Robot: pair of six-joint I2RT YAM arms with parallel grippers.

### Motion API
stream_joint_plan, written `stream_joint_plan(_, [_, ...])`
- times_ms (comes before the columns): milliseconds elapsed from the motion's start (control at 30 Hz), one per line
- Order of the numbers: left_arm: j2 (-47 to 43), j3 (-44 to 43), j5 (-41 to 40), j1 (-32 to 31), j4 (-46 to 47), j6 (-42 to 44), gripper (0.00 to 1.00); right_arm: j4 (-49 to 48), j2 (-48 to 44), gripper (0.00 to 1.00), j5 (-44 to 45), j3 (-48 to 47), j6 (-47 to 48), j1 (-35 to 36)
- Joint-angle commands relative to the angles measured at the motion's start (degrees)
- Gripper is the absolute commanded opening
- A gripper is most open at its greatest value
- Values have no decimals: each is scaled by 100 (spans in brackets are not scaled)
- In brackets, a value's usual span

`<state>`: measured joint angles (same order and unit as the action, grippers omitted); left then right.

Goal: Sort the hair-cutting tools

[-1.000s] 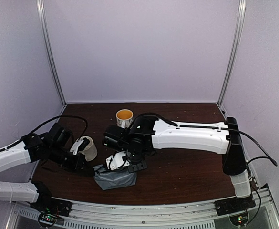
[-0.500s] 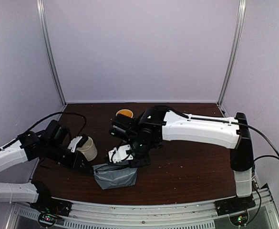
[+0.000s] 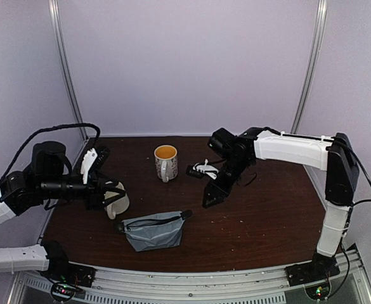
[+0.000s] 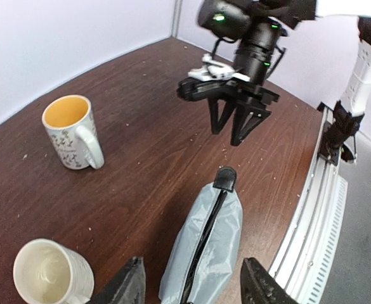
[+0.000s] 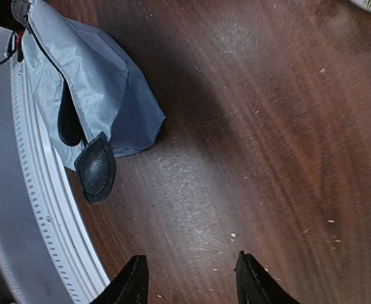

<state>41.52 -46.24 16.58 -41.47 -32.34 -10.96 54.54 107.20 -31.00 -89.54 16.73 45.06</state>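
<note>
No hair-cutting tools show in any view. The grey zip pouch (image 3: 152,230) lies near the table's front, its black zip line along the top and a black pull tab (image 5: 96,168) at its right end. My left gripper (image 4: 191,288) hangs open at the left, clear of the pouch, nothing between its fingers. My right gripper (image 5: 191,282) is open over bare wood, to the right of the pouch (image 5: 103,82) and apart from it. From above, the left gripper (image 3: 106,192) is beside a cream mug and the right gripper (image 3: 214,193) is raised mid-table.
A cream mug (image 3: 116,197) stands at the left by my left gripper. A patterned mug with a yellow inside (image 3: 165,161) stands further back. The table's front rail (image 3: 191,278) runs just below the pouch. Walls close in the back and sides.
Both grippers have let go of the pouch and opened. The right arm drew back to the right. The left arm lifted. The pouch lies flatter.
</note>
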Motion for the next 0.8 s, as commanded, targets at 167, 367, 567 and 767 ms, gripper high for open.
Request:
stream_joint_plan(167, [1870, -376, -1048, -1295, 1005, 1362, 50, -561, 735, 50, -2928, 115, -1312, -102])
stream_joint_plan(367, [2890, -674, -912, -1391, 1299, 1648, 48, -852, 1036, 48, -3382, 15, -1703, -102])
stream_joint_plan(567, [3676, -1065, -852, -1545, 1317, 1892, 47, -1147, 1217, 30, -3707, -35, -2059, -107])
stream_joint_plan(767, [4151, -1195, -735, -1561, 1300, 2016, 52, -1275, 1273, 10, -3953, 3, -2200, -136])
